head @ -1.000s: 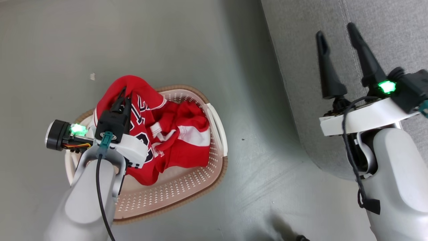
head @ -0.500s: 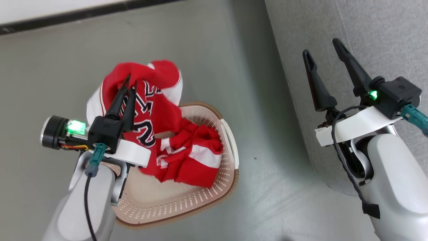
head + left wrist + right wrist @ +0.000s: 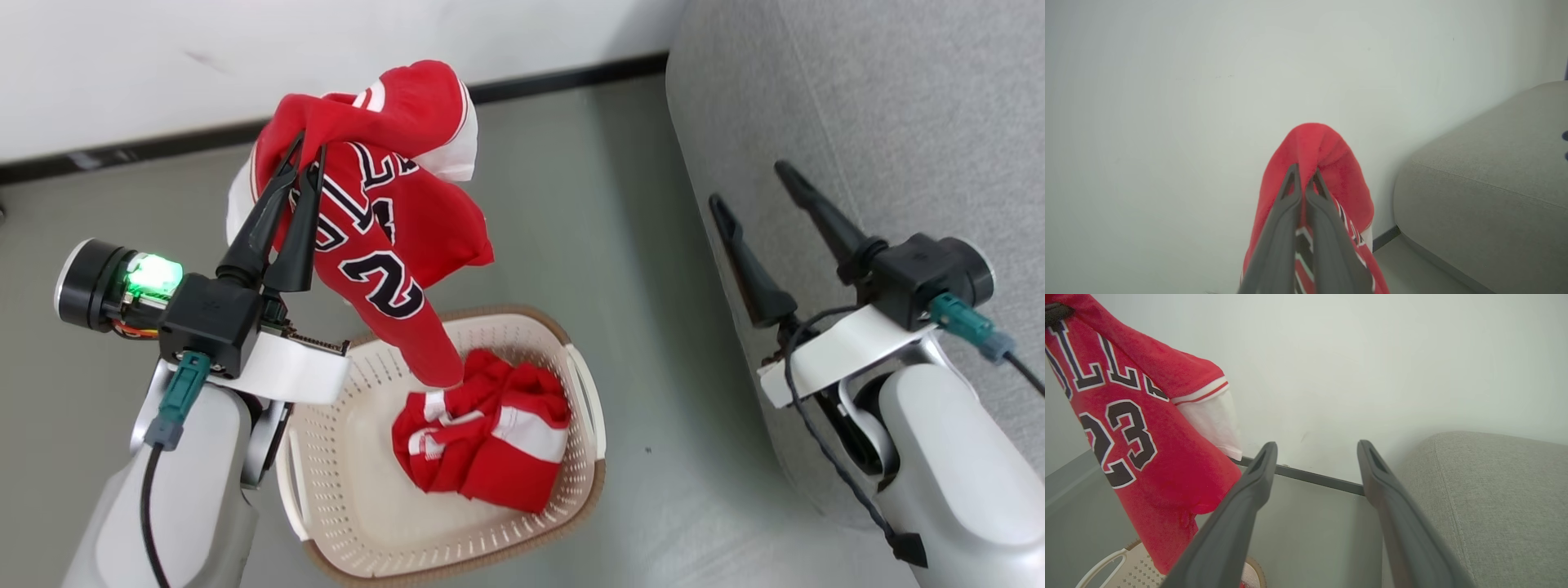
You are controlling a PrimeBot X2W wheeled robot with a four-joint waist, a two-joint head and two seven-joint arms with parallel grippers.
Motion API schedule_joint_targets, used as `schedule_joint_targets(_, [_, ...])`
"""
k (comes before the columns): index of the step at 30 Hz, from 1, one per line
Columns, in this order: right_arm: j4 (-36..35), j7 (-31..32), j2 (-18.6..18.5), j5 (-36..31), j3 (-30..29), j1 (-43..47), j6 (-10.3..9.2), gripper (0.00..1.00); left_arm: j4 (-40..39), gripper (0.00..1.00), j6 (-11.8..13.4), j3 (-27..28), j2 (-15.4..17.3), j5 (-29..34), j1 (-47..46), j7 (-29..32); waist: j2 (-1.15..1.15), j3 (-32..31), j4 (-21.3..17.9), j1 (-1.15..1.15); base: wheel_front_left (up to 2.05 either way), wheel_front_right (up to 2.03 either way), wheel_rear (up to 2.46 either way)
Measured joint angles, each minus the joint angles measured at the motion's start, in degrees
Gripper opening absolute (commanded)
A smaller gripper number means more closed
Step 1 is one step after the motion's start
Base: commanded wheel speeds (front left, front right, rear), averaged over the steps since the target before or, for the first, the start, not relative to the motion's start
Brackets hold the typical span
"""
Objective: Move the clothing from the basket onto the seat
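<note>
head view shows your left end effector (image 3: 308,147) pinched shut on a fold near the top of the red jersey (image 3: 384,237), which hangs from its fingers above the basket (image 3: 343,457). the jersey's lower tip reaches down to the second red garment (image 3: 490,441), crumpled inside the basket toward its right wall; you cannot tell whether the two touch. in the left wrist view the fingers (image 3: 1278,245) lie together with red cloth draped over their tips. your right end effector (image 3: 749,184) stands wide with nothing between its fingers, beside the grey sofa (image 3: 857,98) and well apart from the jersey. the sofa sits to the right of the basket. a second ago the jersey was still heaped in the basket on top of the other garment, with the left end effector already closed on it; now most of it is raised clear of the rim. the camera has tipped up too, so the white wall (image 3: 163,65) has come into view.
</note>
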Motion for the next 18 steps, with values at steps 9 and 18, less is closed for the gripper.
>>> schedule_joint_targets(9, [1.9,0.0,-1.6,0.9,4.8,1.6,0.01,1.0,-0.3,0.0,-3.7,-1.7,1.0,-1.0,-0.1,0.0,0.0,-6.0,0.9,0.0,0.0,0.0,0.0])
schedule_joint_targets(18, [4.3,0.0,-4.2,4.3,12.5,2.5,0.01,1.0,0.3,0.0,-7.0,-4.7,2.2,-1.0,-0.1,0.0,0.0,-11.7,1.1,0.0,0.0,0.0,0.0])
